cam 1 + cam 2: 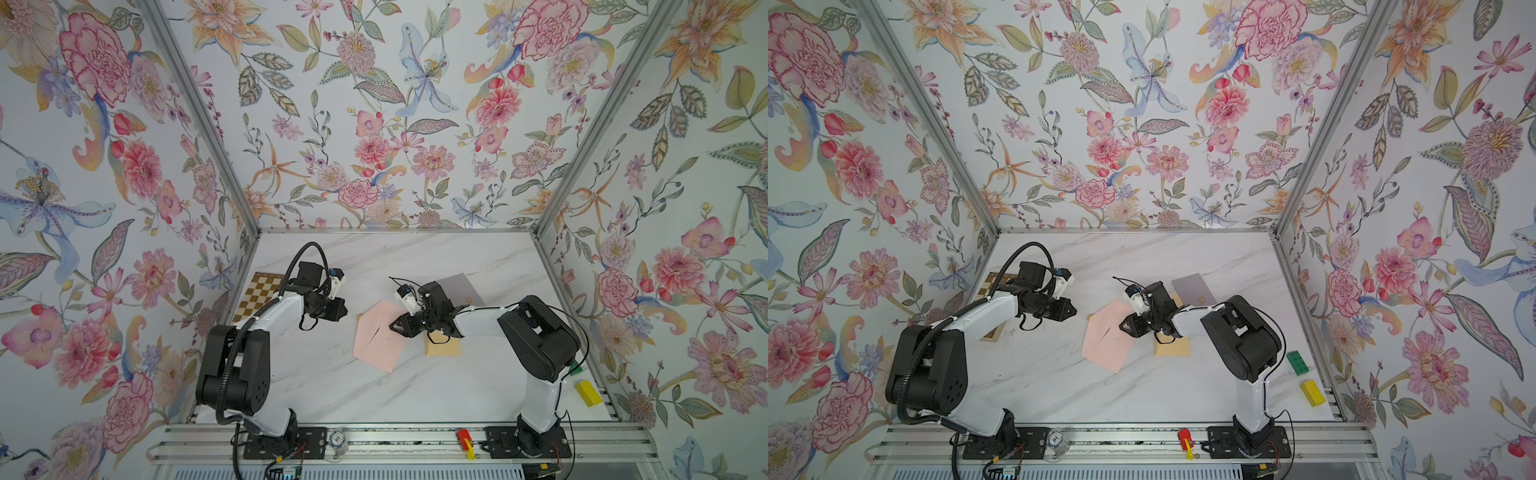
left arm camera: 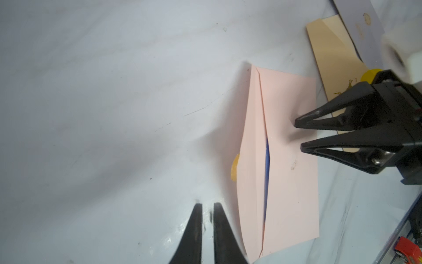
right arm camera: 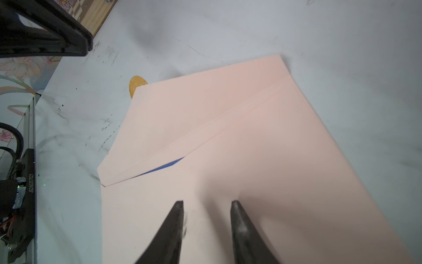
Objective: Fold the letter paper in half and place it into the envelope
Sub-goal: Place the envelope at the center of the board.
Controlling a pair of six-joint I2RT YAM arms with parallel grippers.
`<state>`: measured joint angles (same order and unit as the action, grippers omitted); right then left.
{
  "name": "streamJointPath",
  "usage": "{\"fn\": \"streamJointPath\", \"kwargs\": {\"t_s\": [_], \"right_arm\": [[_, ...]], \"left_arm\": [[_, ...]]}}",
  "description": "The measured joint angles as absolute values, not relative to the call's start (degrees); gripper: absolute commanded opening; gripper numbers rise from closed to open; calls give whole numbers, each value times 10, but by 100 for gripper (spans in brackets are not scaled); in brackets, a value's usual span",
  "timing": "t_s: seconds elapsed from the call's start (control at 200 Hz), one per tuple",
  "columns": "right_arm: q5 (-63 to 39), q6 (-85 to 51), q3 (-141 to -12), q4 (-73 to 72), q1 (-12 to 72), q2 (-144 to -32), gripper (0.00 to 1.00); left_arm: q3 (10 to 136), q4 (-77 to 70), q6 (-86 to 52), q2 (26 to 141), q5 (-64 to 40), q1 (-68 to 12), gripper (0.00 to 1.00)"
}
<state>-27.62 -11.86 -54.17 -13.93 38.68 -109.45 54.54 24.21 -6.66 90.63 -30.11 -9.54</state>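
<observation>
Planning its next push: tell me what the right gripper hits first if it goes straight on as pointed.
Probably the pink envelope: its face lies ahead of the right gripper, jaws open; whether the tips touch it is unclear.

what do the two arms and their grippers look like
The left arm and right arm have white shells over black joint housings. A black corrugated hose runs along the left arm. Each wrist carries a small white camera block. The left gripper and right gripper are black, with long fingers tapering to points.
</observation>
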Motion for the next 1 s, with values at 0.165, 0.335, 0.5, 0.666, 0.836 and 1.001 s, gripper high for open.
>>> {"fn": "streamJointPath", "kwargs": {"t_s": [0.165, 0.335, 0.5, 0.666, 0.836, 1.001], "right_arm": [[-272, -118, -523, -128, 398, -1063, 36], [-266, -119, -523, -110, 408, -1047, 33], [-261, -128, -523, -95, 425, -1053, 30], [-262, -145, -526, -102, 438, -1073, 26], [-267, -168, -545, -123, 438, -1099, 23], [-275, -185, -570, -143, 438, -1127, 22]], "left_arm": [[502, 215, -97, 911, -296, -95, 14], [493, 197, -106, 937, -299, -99, 14], [493, 184, -105, 948, -316, -116, 14], [493, 174, -105, 964, -334, -137, 13], [491, 153, -106, 975, -362, -149, 11], [491, 134, -106, 975, -383, -152, 11]]}}
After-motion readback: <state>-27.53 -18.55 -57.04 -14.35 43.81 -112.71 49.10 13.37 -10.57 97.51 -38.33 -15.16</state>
